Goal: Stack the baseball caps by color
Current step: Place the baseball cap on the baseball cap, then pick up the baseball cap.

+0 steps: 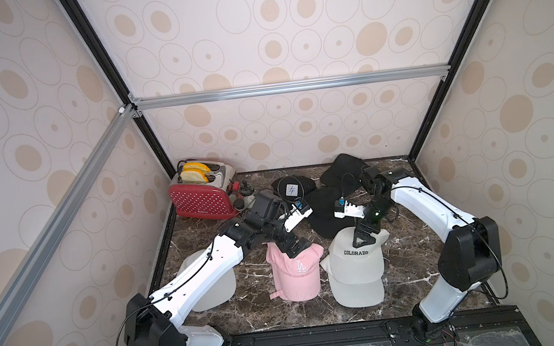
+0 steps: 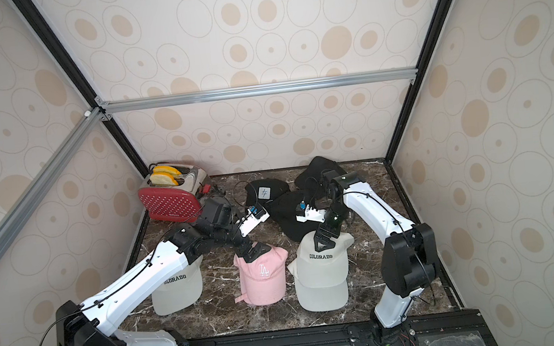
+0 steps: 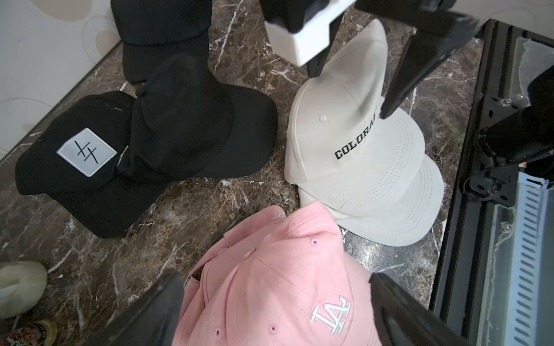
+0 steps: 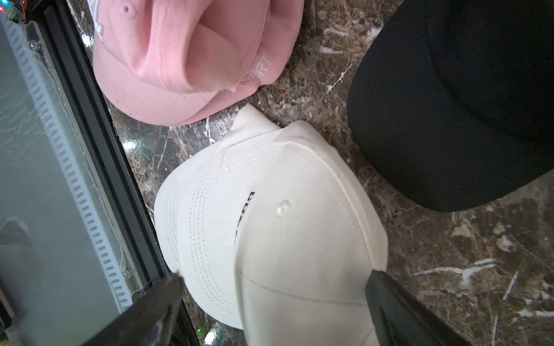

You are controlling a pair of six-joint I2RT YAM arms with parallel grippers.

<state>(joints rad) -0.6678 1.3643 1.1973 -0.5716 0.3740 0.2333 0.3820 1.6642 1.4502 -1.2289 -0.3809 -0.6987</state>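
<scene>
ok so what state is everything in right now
pink caps: look stacked
off-white pair: stacked
third off-white cap: alone, unstacked
black caps: loosely overlapping, not stacked
left gripper: open, over pink caps
right gripper: open, over off-white pair
toaster: bread in slots

Wide-spread right tool (image 4: 275, 277) above off-white cap (image 4: 284, 224), pink cap (image 4: 186, 60) and black cap (image 4: 449, 104) near it.

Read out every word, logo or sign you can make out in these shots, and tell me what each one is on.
"COLORADO": front of the off-white cap beside the pink cap.
"COLORADO": second off-white cap, partly under the left arm.
"LA": white logo on the pink cap.
Letters ending "RT": pink cap's side, rest unclear.
Crossed strokes, no word: white patch on a black cap.
Brand on the red toaster: too small to read.
</scene>
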